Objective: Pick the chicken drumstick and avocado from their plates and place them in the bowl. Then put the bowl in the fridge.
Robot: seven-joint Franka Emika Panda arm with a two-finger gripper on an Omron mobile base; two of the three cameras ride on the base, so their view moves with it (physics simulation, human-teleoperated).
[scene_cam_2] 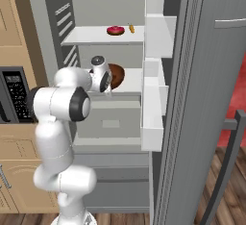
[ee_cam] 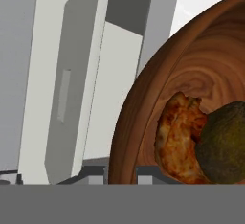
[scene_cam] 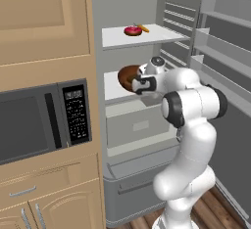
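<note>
Both foods are loaded, the chicken drumstick point(ee_cam: 181, 141) and avocado point(ee_cam: 225, 141) lying together in the bowl point(scene_cam: 127, 76), which the claw point(scene_cam: 138, 84) clamps by its rim at the fridge's point(scene_cam: 147, 125) middle shelf point(scene_cam: 113, 90), centre frame, so only moving it further in and release remain.

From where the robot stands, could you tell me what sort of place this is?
A home-style kitchen, rendered: an open grey fridge with pale shelves, a black-fronted microwave built into tan wooden cabinets, and a wooden bowl of food.
</note>
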